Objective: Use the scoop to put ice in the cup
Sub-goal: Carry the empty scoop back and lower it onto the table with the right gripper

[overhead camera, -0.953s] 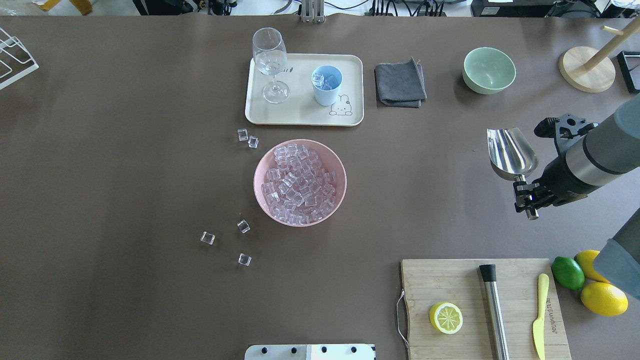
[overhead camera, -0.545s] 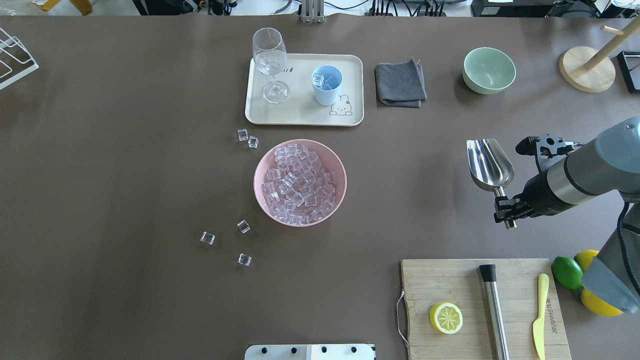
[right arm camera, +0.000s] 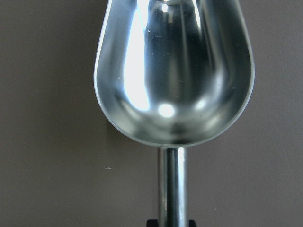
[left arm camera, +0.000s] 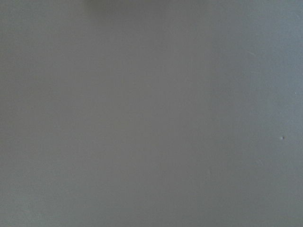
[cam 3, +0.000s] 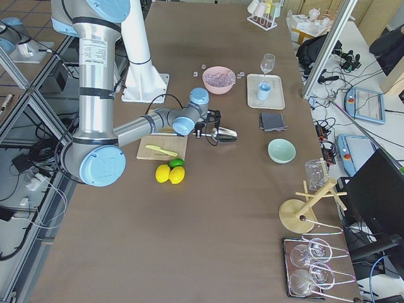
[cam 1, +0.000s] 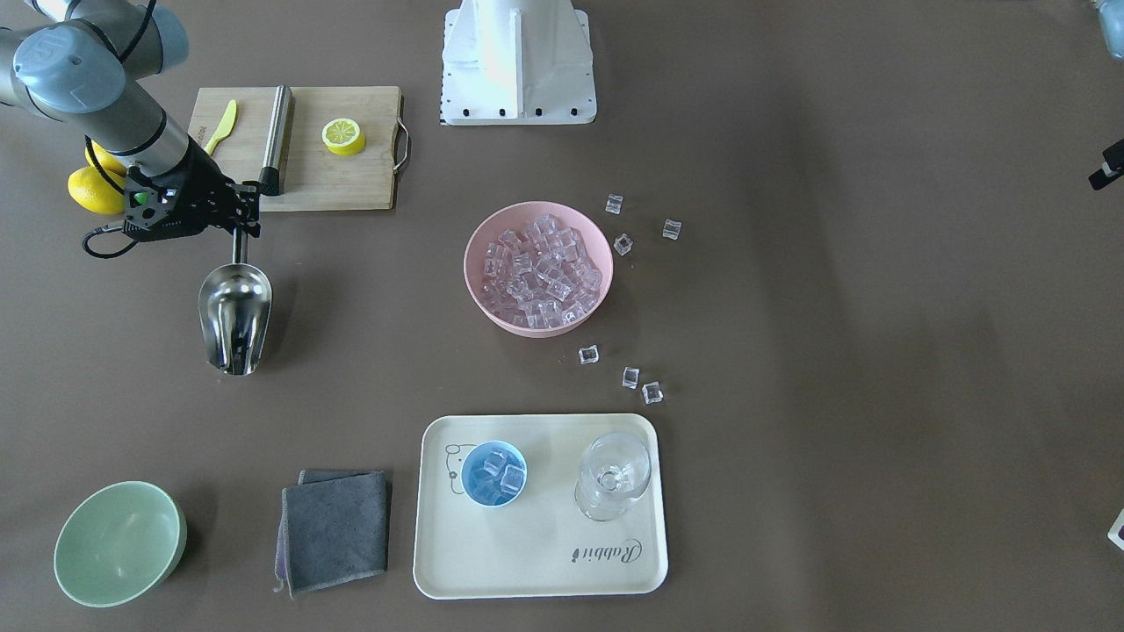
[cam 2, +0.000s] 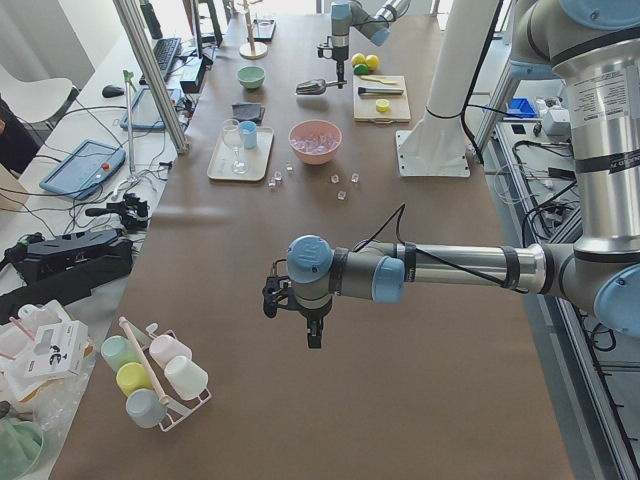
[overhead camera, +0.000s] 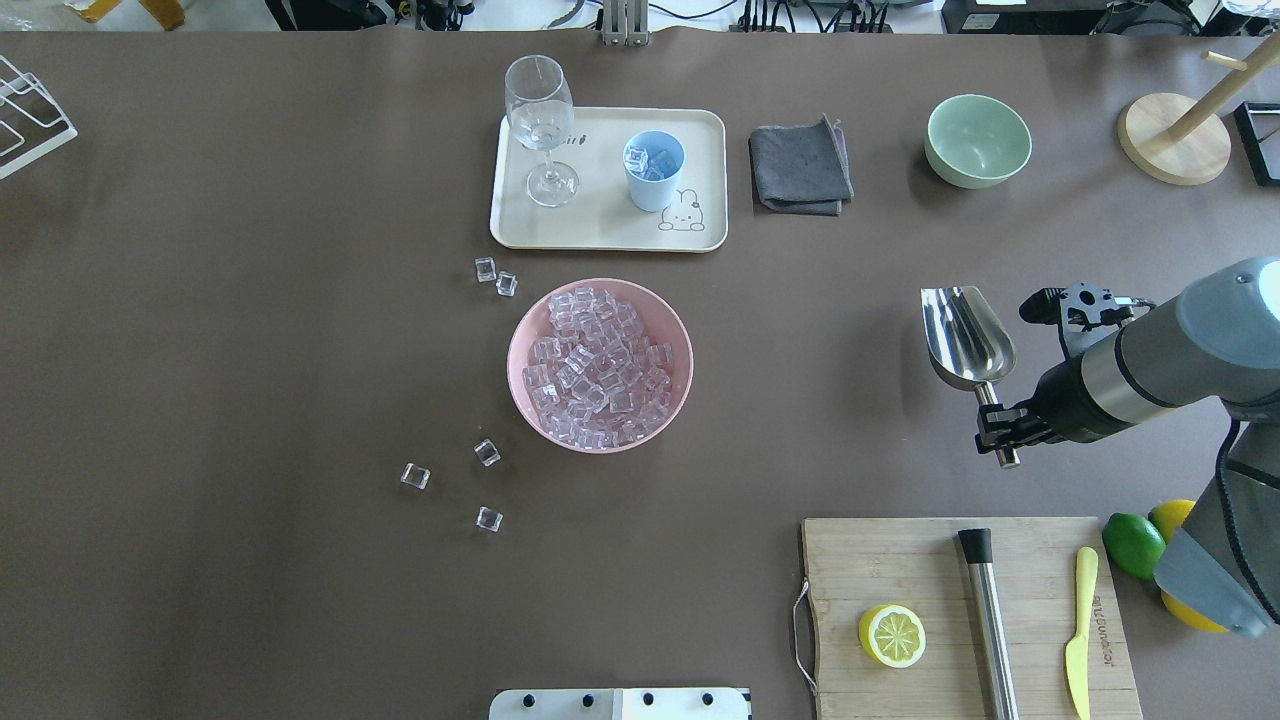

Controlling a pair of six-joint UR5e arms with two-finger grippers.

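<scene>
The main risk of spilling looks to be past: the scoop (overhead camera: 968, 340) is showing an empty trough in the right wrist view, so setting it down on the table and letting go, with the pink bowl (overhead camera: 516, 345) lying at 9 o'clock of it in the overhead view, is likely coming next. The ice (overhead camera: 597, 365) is sitting heaped to the rim there, so a steep or fast dig could be pushing cubes over the edge to join the loose cubes (overhead camera: 487, 452) already lying on the surface (overhead camera: 250, 350). The cup (overhead camera: 654, 170) is standing on the tray (overhead camera: 600, 215) at 1 o'clock of the bowl, with a few cubes in it. Its mouth is looking no wider than the scoop's, so a quick tip could be sending cubes past the rim. The wine glass (overhead camera: 540, 105) is standing just beside the cup at 9 o'clock, and a wide swing could be knocking it over. The handle is thin, round and smooth, so a loaded trough could be twisting it in the grip. The right gripper (overhead camera: 1000, 430) is clamping narrowly on that handle near its rear end, at 6 o'clock of the trough, which is pointing toward 12 o'clock; whether the trough is touching the surface cannot be told. The left gripper (cam 2: 313, 335) is hanging over bare surface, well apart from everything, and whether it is open or closed cannot be told.
</scene>
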